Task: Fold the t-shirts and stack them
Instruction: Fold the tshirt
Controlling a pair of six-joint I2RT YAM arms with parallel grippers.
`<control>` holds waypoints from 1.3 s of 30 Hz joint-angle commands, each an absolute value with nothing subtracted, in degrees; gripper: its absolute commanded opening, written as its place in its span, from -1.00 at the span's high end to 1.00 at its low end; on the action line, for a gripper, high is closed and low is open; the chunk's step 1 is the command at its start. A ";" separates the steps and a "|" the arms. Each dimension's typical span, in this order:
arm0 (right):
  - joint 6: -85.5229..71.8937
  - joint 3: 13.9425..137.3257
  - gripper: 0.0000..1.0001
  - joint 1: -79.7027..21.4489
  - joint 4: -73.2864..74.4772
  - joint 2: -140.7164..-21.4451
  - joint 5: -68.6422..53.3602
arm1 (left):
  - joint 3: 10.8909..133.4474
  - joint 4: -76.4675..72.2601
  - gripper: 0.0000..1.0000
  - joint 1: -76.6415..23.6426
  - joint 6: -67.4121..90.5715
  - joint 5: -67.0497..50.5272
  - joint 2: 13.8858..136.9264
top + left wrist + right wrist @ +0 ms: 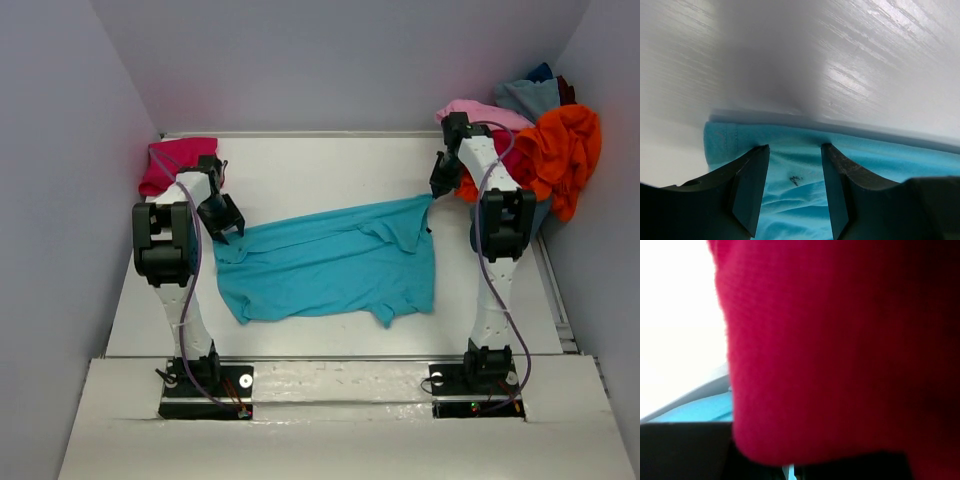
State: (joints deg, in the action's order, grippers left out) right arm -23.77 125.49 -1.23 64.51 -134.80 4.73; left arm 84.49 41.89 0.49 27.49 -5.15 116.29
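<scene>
A turquoise t-shirt lies spread and wrinkled across the middle of the table. My left gripper is down at its back-left corner. In the left wrist view the gripper is open, with its fingers astride the turquoise cloth near the hem. My right gripper is shut at the back-right corner, where the cloth rises in a point to its tip. Crimson cloth covers most of the right wrist view and hides the fingers. A strip of turquoise t-shirt shows at the left.
A magenta-pink shirt lies folded in the back-left corner behind the left arm. At the back right is a heap of orange, light pink, dusty blue and crimson shirts. Grey walls close in three sides.
</scene>
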 commanded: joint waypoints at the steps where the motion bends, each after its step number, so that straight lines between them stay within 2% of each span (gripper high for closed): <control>1: -28.04 123.14 0.86 5.71 64.35 -130.43 11.17 | 84.81 42.63 -0.17 1.67 26.72 -1.76 116.10; 6: -26.28 123.04 0.79 5.71 62.75 -130.51 3.53 | 84.90 42.63 -0.17 1.67 26.72 -1.76 116.45; 7: -25.93 122.87 0.68 5.71 62.58 -130.52 2.73 | 84.90 42.63 -0.17 1.67 26.72 -1.84 116.54; 8: -24.80 122.61 0.31 5.71 61.80 -130.43 1.07 | 84.99 42.71 -0.17 1.67 26.72 -1.93 116.54; 10: -23.74 121.91 -0.05 5.19 61.00 -130.08 0.44 | 85.25 42.71 -0.17 1.67 26.63 -2.11 116.63; 11: -23.38 121.12 -0.32 5.19 60.56 -129.82 -1.39 | 85.34 42.63 -0.17 1.67 26.63 -2.20 116.63; 14: -22.68 120.76 -0.58 4.58 59.24 -129.29 -3.51 | 85.43 42.45 -0.17 1.67 26.63 -2.81 116.89; 22: -22.76 123.39 -0.59 1.15 59.68 -131.92 -4.22 | 86.57 42.45 -0.16 1.67 26.28 -2.99 117.77; 34: -23.82 128.58 -0.39 -2.02 54.06 -137.89 -8.43 | 85.34 42.36 -0.16 1.67 25.84 -2.46 116.63; 39: -23.56 135.60 -0.32 -2.55 55.90 -142.20 -9.67 | 85.34 42.28 -0.16 1.67 25.93 -2.55 116.63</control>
